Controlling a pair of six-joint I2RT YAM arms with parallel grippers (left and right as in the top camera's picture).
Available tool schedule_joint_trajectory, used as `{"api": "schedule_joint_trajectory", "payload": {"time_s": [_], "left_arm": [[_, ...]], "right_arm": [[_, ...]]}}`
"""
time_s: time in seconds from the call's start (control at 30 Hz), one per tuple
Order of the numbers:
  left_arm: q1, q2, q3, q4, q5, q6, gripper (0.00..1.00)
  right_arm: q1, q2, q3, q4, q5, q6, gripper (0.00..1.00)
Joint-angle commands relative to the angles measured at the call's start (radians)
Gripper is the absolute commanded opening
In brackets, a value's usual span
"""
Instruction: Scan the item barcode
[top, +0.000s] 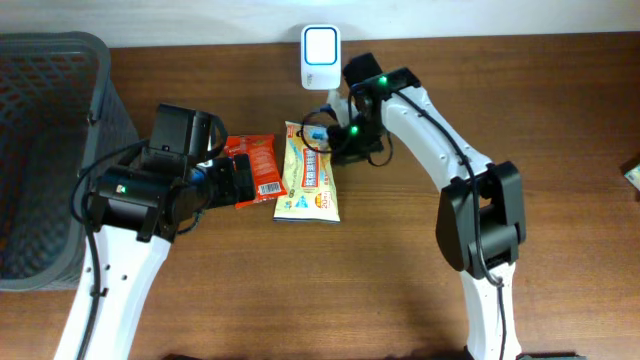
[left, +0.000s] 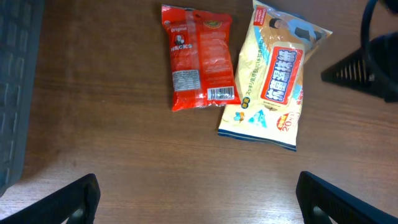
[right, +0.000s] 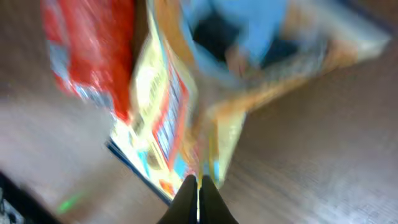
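Near the scanner (top: 320, 55), yellow packet (top: 310, 180) is laid flat. Right gripper (right: 199, 183) is closed in the air above it; left gripper (left: 199, 202) is held wide open. Thin film may be dropped if barely pinched.

Red packet (left: 202, 59), pale yellow packet (left: 273, 74) with red label and blue edge, brown wood-grain table (top: 400, 280), grey mesh basket (top: 50, 150)
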Motion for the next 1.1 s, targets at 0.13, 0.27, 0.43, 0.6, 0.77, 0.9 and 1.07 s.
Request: {"api": "schedule_joint_trajectory", "payload": {"time_s": [0.13, 0.27, 0.43, 0.6, 0.77, 0.9, 1.07], "left_arm": [[0.003, -0.006, 0.011, -0.001, -0.003, 0.009, 0.99], [0.003, -0.006, 0.011, -0.001, -0.003, 0.009, 0.99], [0.003, -0.006, 0.011, -0.001, -0.003, 0.009, 0.99], [0.003, -0.006, 0.011, -0.001, -0.004, 0.009, 0.99], [0.003, -0.006, 0.011, -0.001, -0.003, 0.009, 0.99], [0.003, -0.006, 0.011, -0.001, -0.003, 0.009, 0.99], [0.003, -0.006, 0.011, -0.001, -0.004, 0.009, 0.99]], "right_arm": [[0.043, 0.061, 0.034, 0.156, 0.02, 0.13, 0.04], [0.049, 0.17, 0.011, 0.173, 0.049, 0.13, 0.04], [0.037, 0.148, 0.103, 0.042, 0.235, 0.13, 0.04], [0.024, 0.112, 0.386, -0.272, 0.263, 0.129, 0.04], [0.039, 0.135, 0.235, -0.269, 0.263, 0.13, 0.04], [0.046, 0.135, -0.048, 0.001, 0.271, 0.13, 0.04], [0.043, 0.106, 0.014, -0.134, 0.388, 0.129, 0.04]]}}
